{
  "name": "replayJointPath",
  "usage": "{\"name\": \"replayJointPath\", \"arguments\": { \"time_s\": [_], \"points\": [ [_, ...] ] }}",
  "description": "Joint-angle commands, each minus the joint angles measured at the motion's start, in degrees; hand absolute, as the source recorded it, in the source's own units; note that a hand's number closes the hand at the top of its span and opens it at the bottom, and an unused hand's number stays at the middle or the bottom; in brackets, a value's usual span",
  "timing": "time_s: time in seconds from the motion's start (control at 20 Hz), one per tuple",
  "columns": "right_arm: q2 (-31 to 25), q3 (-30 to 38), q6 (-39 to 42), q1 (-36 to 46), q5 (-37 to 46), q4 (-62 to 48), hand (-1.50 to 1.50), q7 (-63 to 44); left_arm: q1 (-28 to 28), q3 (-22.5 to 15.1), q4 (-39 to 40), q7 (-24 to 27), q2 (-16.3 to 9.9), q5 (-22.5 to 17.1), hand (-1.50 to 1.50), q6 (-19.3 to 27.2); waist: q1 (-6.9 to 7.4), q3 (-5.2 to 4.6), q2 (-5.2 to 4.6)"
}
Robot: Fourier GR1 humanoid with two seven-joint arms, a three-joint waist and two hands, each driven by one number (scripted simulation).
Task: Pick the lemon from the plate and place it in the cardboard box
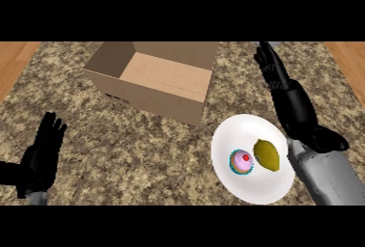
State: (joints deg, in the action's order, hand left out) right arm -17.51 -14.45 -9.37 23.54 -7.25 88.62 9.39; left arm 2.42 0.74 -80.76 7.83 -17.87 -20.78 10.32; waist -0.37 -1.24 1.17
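Observation:
A yellow lemon (267, 154) lies on the right half of a white plate (246, 128) at the lower right of the counter. A pink-frosted cupcake (242, 161) sits just left of it on the same plate. The open cardboard box (153, 79) stands at the upper middle, tilted, its opening facing up. My right hand (288, 96) stretches above and beyond the plate's right edge, fingers straight and pointing away, holding nothing. My left hand (41, 154) rests open at the lower left, fingers up.
The counter top (128, 149) is speckled brown granite. Wooden strips run along the far left (14, 62) and far right (349, 62) edges. My right forearm (328, 178) lies beside the plate's right rim.

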Motion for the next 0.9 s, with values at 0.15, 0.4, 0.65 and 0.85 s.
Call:
{"name": "replayJointPath", "arguments": {
  "time_s": [0.15, 0.4, 0.65, 0.85],
  "points": [
    [0.89, 6.15, 4.41, -0.82, -7.15, -1.47, -1.5, 3.54, -0.81, -5.81, -4.37, -4.17, -4.57, 11.72, 0.0, 4.57, 0.53, 1.41, -1.23],
    [-3.78, 9.91, -10.51, -6.92, 5.26, -11.38, 1.5, -3.2, 0.23, -7.82, -2.06, -3.89, -6.97, 14.79, 0.0, 2.53, -0.98, 1.35, -1.58],
    [3.05, 13.72, -8.61, -11.29, -0.28, -13.64, -1.5, 11.13, 1.28, -10.19, -10.56, -12.1, -6.09, 17.94, 0.0, 4.76, 0.67, 1.31, -1.13],
    [-8.24, 10.73, -1.73, -13.17, 5.62, -10.22, -1.5, 5.64, -4.23, -8.97, -5.01, -12.65, -4.9, 19.23, 0.0, 5.24, -0.11, 1.2, -1.12]
  ]
}}
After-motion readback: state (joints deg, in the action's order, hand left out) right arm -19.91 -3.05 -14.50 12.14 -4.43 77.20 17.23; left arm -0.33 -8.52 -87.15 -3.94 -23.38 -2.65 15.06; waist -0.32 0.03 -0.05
